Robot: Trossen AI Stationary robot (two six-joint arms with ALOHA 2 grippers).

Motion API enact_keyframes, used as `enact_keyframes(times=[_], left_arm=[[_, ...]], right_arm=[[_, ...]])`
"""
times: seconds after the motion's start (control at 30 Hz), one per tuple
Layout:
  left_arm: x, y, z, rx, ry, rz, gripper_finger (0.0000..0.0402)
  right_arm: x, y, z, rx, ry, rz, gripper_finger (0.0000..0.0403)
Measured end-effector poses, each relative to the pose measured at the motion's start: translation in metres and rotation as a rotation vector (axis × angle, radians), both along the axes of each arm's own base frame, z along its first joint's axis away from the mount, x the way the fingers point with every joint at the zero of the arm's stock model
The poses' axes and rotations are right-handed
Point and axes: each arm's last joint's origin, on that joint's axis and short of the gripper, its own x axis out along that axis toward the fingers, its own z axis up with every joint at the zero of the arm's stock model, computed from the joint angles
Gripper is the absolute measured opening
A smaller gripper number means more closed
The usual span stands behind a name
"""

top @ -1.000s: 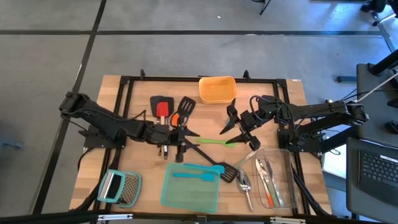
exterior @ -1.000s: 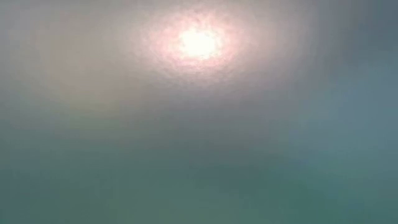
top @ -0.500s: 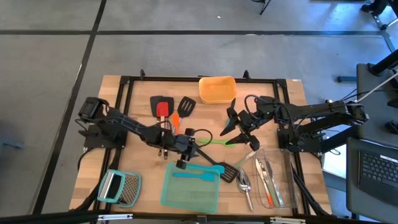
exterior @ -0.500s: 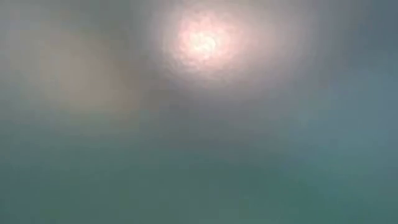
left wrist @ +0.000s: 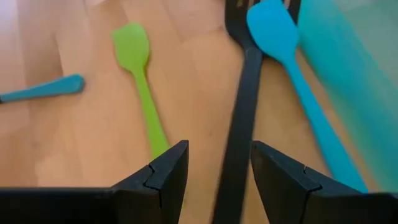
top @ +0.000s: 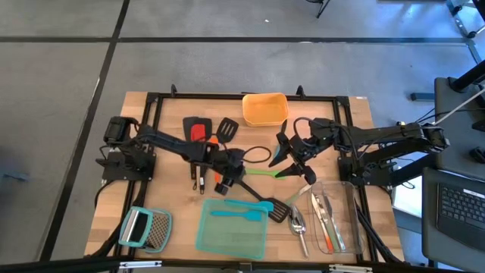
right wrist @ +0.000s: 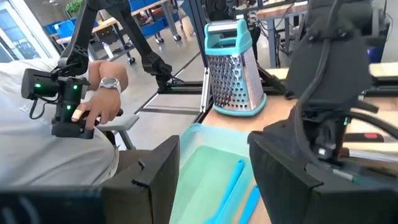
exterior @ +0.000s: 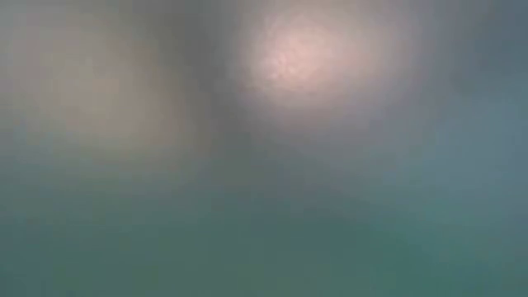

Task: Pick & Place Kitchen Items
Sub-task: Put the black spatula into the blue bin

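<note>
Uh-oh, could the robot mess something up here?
Maybe. The left gripper has its open fingers on either side of the black turner, but the green spatula and a blue spatula lie close beside it, so closing or lifting could bump them. The black handle also sits nearer one finger, so the grip might slip.

My left gripper (left wrist: 214, 171) stood open at the table's middle, with the black turner's handle (left wrist: 239, 134) between my fingers. On one side the green spatula (left wrist: 140, 81) lay just beside, on the other the blue spatula (left wrist: 298, 81) against the teal container (top: 231, 231). My right gripper (top: 286, 152) hung open close on the right, so the gap between us was narrow. The far left had the red turner (top: 197, 130). The near left corner held the grater (top: 145, 227); bare wood (top: 178, 193) between was free.
</note>
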Motion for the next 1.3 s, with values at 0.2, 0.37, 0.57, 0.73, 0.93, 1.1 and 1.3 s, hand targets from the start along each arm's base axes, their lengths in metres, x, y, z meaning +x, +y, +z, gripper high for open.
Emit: enact_keyframes(times=[0.2,0.37,0.57,0.73,0.93,1.1,1.3], left_arm=[[0.003,0.001,-0.009,0.033,0.014,-0.049,0.0169],[0.009,0.0,-0.025,0.042,0.029,-0.066,0.0169],[0.013,0.0,-0.034,0.04,0.035,-0.066,0.0169],[0.014,0.001,-0.041,0.04,0.041,-0.067,0.0169],[0.014,0.001,-0.04,0.04,0.045,-0.04,0.0168],[0.011,0.002,-0.026,0.038,0.014,0.014,0.0168],[0.008,0.014,-0.008,0.071,-0.029,0.159,0.0168]], right_arm=[[-0.011,-0.005,0.004,0.0,0.023,-0.021,0.0197],[-0.023,-0.01,0.007,-0.001,0.063,-0.044,0.0197],[-0.028,-0.013,0.006,0.0,0.095,-0.059,0.0197],[-0.028,-0.013,0.006,-0.002,0.096,-0.066,0.0197],[-0.028,-0.013,0.005,-0.004,0.109,-0.07,0.0197],[-0.028,-0.014,0.005,-0.005,0.11,-0.074,0.0197],[-0.028,-0.014,0.005,-0.005,0.111,-0.075,0.0197]])
